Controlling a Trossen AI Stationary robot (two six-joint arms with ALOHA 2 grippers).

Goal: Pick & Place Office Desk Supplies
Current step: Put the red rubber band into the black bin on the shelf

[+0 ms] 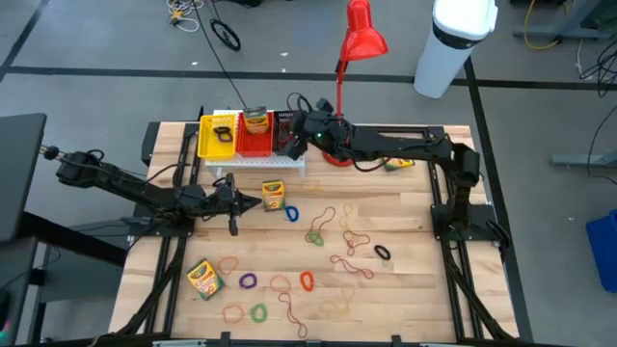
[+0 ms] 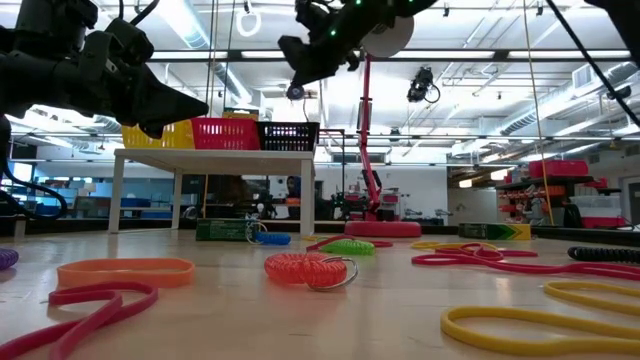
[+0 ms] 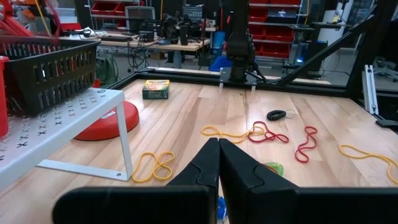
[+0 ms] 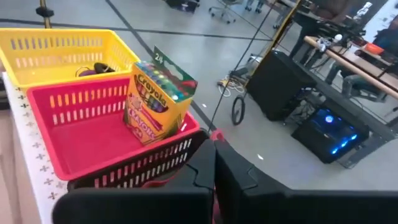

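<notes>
My left gripper [image 1: 253,200] [image 3: 219,155] is shut and empty. It hovers just left of a green-and-yellow crayon box [image 1: 273,196] lying on the table. My right gripper [image 1: 301,131] [image 4: 214,155] is shut over the black basket [image 1: 286,132] [image 4: 143,171] on the white rack [image 1: 255,165]. A sliver of red rubber band [image 4: 216,135] shows at its fingertips. Another crayon box [image 1: 255,120] [image 4: 155,102] leans upright in the red basket [image 4: 74,140]. Two more boxes [image 1: 203,277] [image 1: 398,164] lie on the table. Rubber bands [image 1: 307,280] are scattered across the near half. My right gripper pinches a red rubber band [image 4: 216,135] between its two fingers. Only a thin strip shows at the fingertips; the fingers hide the rest. The fingers come from the table's right side, above the black basket's rim, and the band is clear of the table.
The red lamp's base [image 1: 333,154] stands right behind my right gripper, with its head [image 1: 363,34] over the far edge. The yellow basket [image 1: 217,136] [image 4: 62,53] holds dark bands. The rack's leg [image 3: 124,146] stands close to my left gripper.
</notes>
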